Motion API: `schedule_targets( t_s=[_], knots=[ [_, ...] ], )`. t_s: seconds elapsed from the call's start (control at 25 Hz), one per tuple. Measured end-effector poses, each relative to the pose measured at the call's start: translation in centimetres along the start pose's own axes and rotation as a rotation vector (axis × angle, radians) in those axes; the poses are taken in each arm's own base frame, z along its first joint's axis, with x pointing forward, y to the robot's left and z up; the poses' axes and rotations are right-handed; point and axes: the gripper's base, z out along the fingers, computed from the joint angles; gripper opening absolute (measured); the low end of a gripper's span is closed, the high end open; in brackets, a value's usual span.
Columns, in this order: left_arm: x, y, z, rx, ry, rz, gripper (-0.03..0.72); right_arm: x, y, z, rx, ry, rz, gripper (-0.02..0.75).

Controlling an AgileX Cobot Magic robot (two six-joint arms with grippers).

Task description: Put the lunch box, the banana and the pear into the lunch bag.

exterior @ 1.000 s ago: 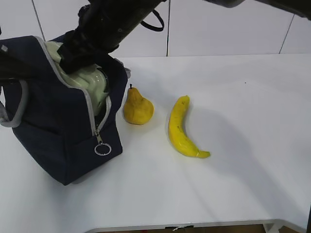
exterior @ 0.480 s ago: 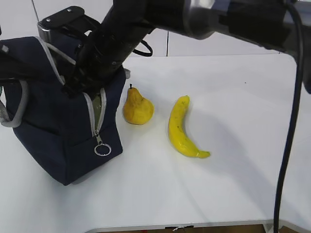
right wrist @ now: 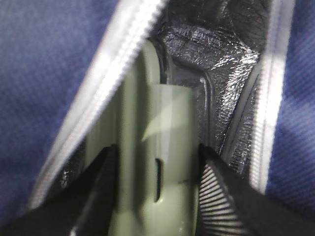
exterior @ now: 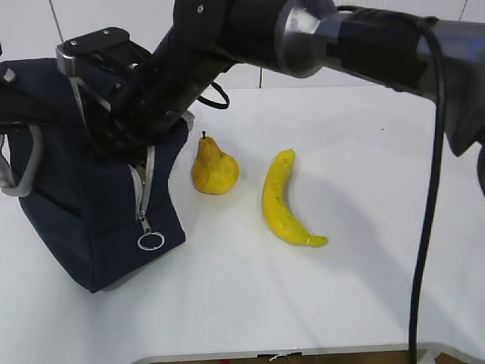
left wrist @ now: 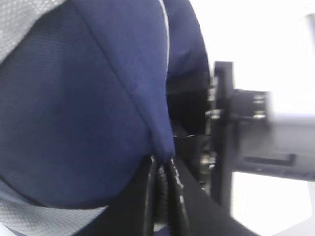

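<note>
We see the right tool [right wrist: 156, 196] pinching the lunch box [right wrist: 157, 162] inside the lunch bag [exterior: 83, 212]; left tool [left wrist: 162, 196] pinching bag fabric; one pear [exterior: 214, 168], one banana [exterior: 284, 201] on tabletop [exterior: 364, 167]

right arm reaches from upper right across to the left, wrist angled down; right gripper [right wrist: 156, 196] closed on the lunch box [right wrist: 157, 162]. left gripper [left wrist: 162, 196] fingers pressed together, pinching the lunch bag [left wrist: 88, 113].
</note>
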Motion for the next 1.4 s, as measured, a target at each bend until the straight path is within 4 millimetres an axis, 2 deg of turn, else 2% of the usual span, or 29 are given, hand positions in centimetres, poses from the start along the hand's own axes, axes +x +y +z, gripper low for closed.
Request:
schedule_targets(
  t_s=[0.28, 0.56, 0.88, 1.0, 1.28, 1.4],
  knots=[
    [0.0, 0.0, 0.0, -0.004, 0.001, 0.005, 0.003, 0.2, 0.0, 0.3, -0.012, 0.011, 0.006, 0.380],
    [0.0, 0.1, 0.0, -0.010, 0.003, 0.013, 0.003, 0.2, 0.2, 0.2, -0.027, 0.016, 0.011, 0.466],
    [0.0, 0.1, 0.0, -0.015, 0.003, 0.020, 0.003, 0.1, 0.3, 0.1, -0.035, 0.015, 0.008, 0.476],
    [0.0, 0.2, 0.0, -0.019, 0.002, 0.025, 0.003, -0.6, 0.4, -0.7, -0.034, 0.018, -0.019, 0.477],
    [0.0, 0.2, 0.0, -0.022, 0.001, 0.027, 0.003, -2.7, 0.4, -4.3, 0.030, 0.069, -0.150, 0.479],
    [0.0, 0.2, 0.0, -0.024, 0.002, 0.030, 0.003, -2.9, 0.8, -5.4, 0.016, 0.097, -0.161, 0.479]
  ],
)
